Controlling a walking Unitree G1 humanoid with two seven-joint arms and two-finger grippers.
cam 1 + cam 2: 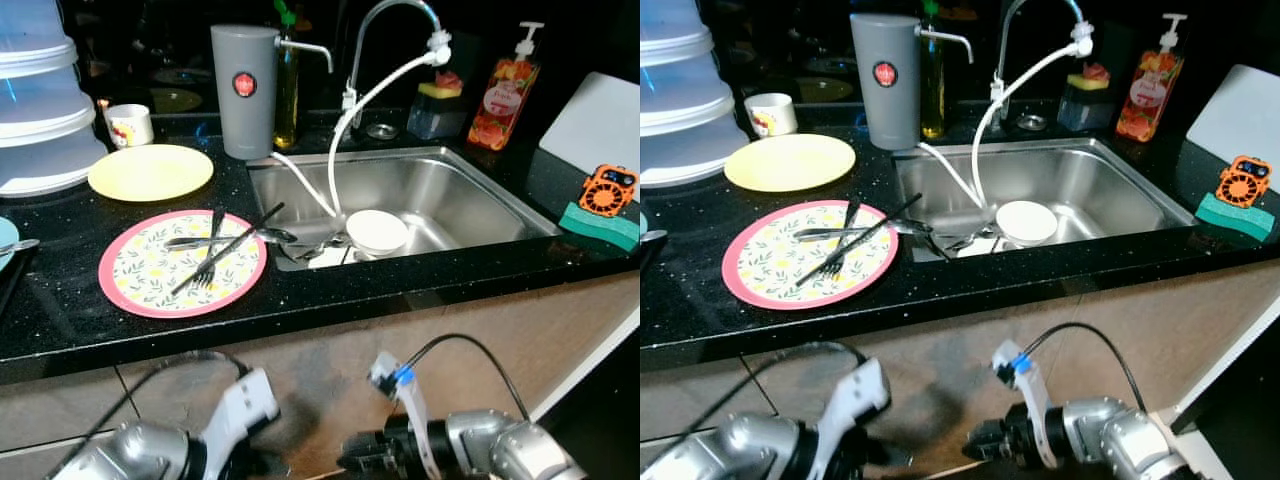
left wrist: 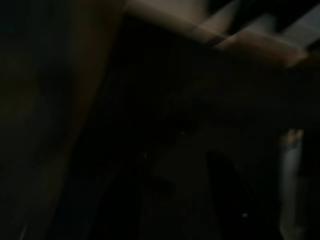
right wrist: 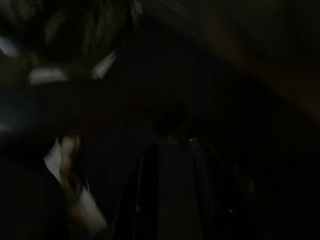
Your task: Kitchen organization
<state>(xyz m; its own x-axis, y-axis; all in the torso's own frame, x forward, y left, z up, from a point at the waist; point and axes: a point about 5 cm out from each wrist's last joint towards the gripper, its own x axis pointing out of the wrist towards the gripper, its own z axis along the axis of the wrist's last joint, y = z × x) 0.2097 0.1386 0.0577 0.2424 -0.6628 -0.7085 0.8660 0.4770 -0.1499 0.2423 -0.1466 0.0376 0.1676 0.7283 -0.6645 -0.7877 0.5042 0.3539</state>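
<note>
both silver arms hang low in front of the tan cabinet face, below the black speckled countertop. the left gripper sits at the bottom edge, and whether its fingers are apart or together, cannot tell. the right gripper is down there too, dark against the cabinet, and its fingers cannot be read either. both wrist views are dark and blurred, nothing sure to make out.

up on the counter, the round pink-rimmed plate with a leaf pattern lies near the front edge, with a black fork and other cutlery crossed on top of it, some reaching over toward the sink. behind it lies a plain yellow plate, and further back a small white mug. a tall grey jug stands just left of the stainless steel sink. inside the sink, a white bowl sits near the front wall, with a white hose curving down from the tap to it. an orange soap pump bottle stands behind the sink, and a green sponge lies on the counter to the right.
</note>
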